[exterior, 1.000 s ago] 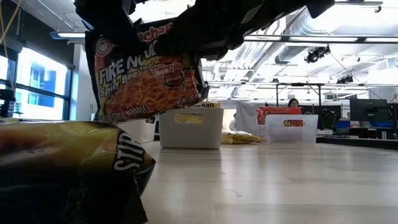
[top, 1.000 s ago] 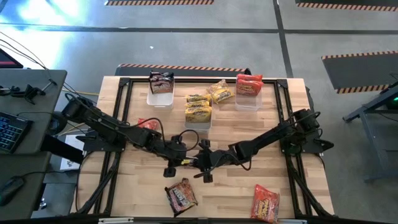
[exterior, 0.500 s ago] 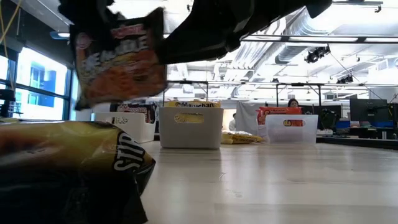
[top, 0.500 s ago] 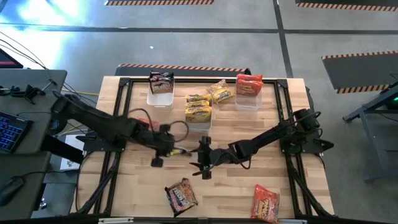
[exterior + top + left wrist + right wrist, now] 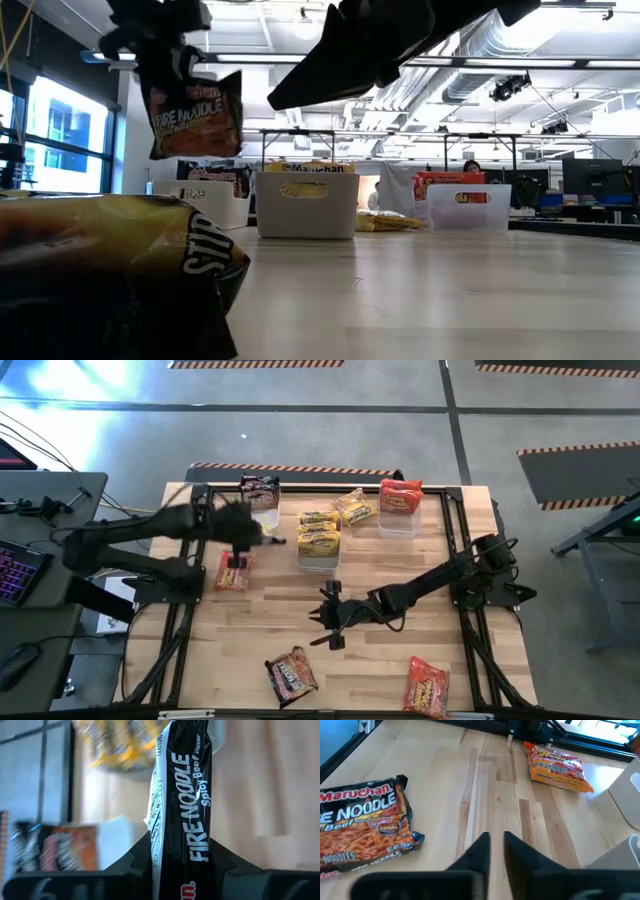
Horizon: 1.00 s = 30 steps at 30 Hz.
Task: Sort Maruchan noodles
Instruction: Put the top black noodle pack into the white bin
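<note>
A dark Maruchan Fire Noodle packet [image 5: 195, 115] hangs in the air in front of the left bin, with my left gripper [image 5: 240, 547] shut on it. It shows edge-on in the left wrist view [image 5: 182, 815]. My right gripper [image 5: 496, 845] hovers over the table's middle [image 5: 328, 616], shut and holding nothing. Another dark packet [image 5: 360, 820] and a red packet [image 5: 560, 765] lie flat near the table's front edge. At the far side stand three clear bins: the left bin [image 5: 256, 518] holds dark packets, the middle bin [image 5: 318, 550] yellow ones, and the right bin [image 5: 398, 520] red ones. My left gripper pinches the packet's top end [image 5: 172, 870], above the Fire Noodle name, between its two fingers [image 5: 135, 867]. The fingers come from above, slanting down. The packet hangs below them, slightly tilted, its label upright and clear of the table.
A loose yellow packet [image 5: 355, 507] lies between the middle and right bins. A black frame [image 5: 190, 550] runs along the table's sides. Bare wood lies between my right gripper and the bins. In the low view the near dark packet [image 5: 110, 270] fills the left foreground.
My left gripper has carried the dark packet away from my right gripper, up and toward the table's far left, near the left bin, turning as it went. The packet has left my right gripper, which has stayed where it was.
</note>
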Available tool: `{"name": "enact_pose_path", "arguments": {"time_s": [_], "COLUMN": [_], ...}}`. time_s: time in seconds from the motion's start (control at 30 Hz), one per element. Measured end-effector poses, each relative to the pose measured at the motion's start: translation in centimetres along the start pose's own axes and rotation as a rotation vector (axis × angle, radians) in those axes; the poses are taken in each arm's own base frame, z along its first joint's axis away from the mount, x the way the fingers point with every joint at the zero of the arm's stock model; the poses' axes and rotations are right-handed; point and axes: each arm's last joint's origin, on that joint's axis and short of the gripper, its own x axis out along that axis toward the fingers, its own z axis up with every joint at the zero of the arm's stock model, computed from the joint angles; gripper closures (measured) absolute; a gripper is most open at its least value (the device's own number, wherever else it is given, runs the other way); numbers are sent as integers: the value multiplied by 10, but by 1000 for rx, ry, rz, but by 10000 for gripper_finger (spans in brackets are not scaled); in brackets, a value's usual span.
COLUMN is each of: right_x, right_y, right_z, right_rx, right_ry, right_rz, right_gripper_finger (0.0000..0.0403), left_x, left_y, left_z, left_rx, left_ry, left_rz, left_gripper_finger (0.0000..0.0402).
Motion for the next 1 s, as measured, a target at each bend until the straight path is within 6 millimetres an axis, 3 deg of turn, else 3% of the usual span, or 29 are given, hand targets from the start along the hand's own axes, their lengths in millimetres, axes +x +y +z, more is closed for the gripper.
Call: {"name": "enact_pose_path", "arguments": {"time_s": [0.1,0.23,0.43,0.7,1.0], "right_x": [0,1,2,3,5], "right_y": [0,-1,-6,-11,-18], "right_z": [-2,-2,-4,-6,-7], "right_rx": [-13,-21,-21,-34,-33], "right_ry": [16,22,37,57,70], "right_rz": [1,16,28,22,39], "right_gripper_finger": [398,387,392,401,401], "left_x": [-4,-6,20,61,79], "left_y": [29,68,110,141,156], "left_z": [-2,-6,-24,-47,-63], "left_rx": [-8,-20,-47,-82,-119], "left_ry": [-5,1,70,152,141], "left_rz": [22,47,-2,-29,-59], "left_gripper_finger": [316,316,316,316,316]}}
